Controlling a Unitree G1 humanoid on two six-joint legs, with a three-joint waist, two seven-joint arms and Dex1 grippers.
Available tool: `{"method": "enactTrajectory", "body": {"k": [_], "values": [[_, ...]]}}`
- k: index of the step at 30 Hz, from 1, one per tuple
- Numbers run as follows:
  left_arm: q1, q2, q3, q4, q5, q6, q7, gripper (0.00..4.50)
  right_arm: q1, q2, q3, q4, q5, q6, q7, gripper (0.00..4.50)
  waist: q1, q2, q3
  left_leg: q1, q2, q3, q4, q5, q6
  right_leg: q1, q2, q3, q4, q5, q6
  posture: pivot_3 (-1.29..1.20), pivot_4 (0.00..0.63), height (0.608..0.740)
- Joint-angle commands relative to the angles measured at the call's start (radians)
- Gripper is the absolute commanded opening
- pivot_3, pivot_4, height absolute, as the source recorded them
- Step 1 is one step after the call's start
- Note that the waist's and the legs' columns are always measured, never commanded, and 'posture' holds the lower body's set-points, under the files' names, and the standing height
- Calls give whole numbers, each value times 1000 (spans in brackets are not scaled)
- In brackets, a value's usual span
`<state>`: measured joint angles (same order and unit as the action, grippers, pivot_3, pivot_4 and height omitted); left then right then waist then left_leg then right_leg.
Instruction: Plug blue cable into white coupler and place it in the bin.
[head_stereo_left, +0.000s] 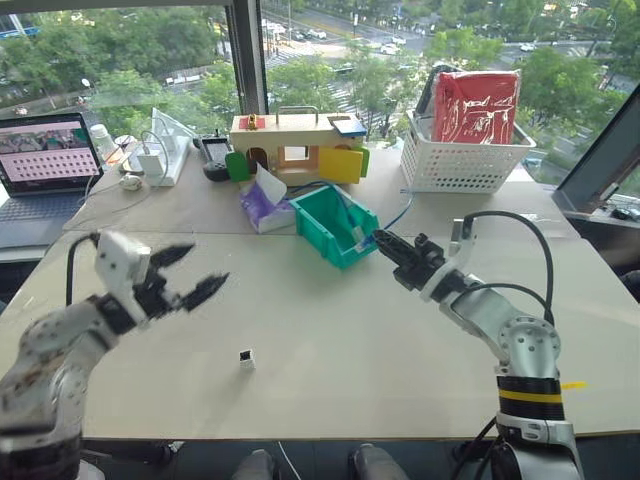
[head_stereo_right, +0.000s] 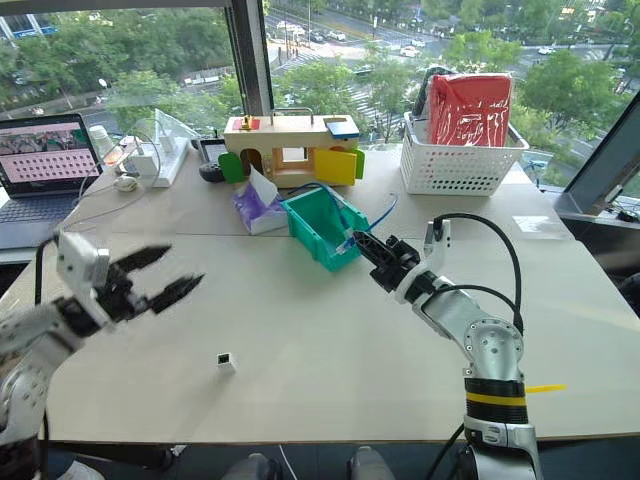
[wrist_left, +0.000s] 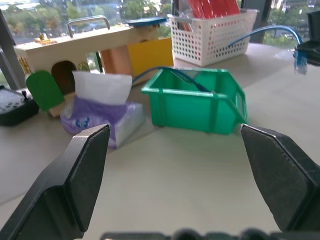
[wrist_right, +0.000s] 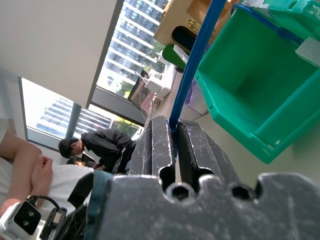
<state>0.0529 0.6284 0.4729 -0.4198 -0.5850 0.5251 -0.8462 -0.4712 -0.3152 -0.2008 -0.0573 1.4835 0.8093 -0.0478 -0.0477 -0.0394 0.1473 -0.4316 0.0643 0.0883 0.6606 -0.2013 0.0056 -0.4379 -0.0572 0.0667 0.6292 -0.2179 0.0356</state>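
My right gripper (head_stereo_left: 383, 241) clenched on blue cable (wrist_right: 196, 59) at bin (head_stereo_left: 322, 222) lip; left gripper (head_stereo_left: 190, 274) released, empty. White coupler (head_stereo_left: 246, 358) loose, well short of bin. Cable limp, light: grip near plug. Coupler tiny, likely tips: pinch sides.

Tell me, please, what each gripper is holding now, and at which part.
The right gripper is shut on the blue cable, pinching the cord near its plug end by the bin. The left gripper is open and holds nothing.
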Motion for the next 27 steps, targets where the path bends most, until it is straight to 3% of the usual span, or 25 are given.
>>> {"method": "enactTrajectory", "body": {"k": [1, 6, 10, 19, 27], "values": [[144, -111, 45, -134, -58, -27, 81, 4481, -6, -2, -19, -31, -4, 18, 20, 0, 2, 0, 0, 0, 1, 0, 0, 0, 0, 0, 0, 0, 0, 0, 0, 0, 150, 737], [393, -302, -104, -359, 25, -39, 268, 4481, -10, 5, -16, -24, -18, 42, 23, 0, 11, -2, 0, 1, 0, 0, 0, 0, 0, 1, -1, 0, 0, 0, 0, 0, 150, 737], [462, -389, -231, -455, 89, -49, 386, 4481, -20, 14, -16, -20, -22, 58, 19, 0, 8, -2, -1, 1, -1, 1, 0, 0, 0, 1, -1, 1, 0, 0, -1, 0, 150, 737], [412, -401, -385, -444, 205, 57, 590, 4481, -15, 12, -29, -57, -8, 83, -11, 0, -1, -1, -1, 1, -1, 0, 0, 0, 1, 1, 1, 2, 0, 0, -1, 0, 150, 737], [380, -370, -429, -447, 221, 201, 670, 4481, 55, 22, -43, -143, 18, 68, -60, 0, 3, -2, -1, 1, -1, -1, 0, 0, 1, 1, 1, 2, 0, 0, -1, 0, 150, 737]]}}
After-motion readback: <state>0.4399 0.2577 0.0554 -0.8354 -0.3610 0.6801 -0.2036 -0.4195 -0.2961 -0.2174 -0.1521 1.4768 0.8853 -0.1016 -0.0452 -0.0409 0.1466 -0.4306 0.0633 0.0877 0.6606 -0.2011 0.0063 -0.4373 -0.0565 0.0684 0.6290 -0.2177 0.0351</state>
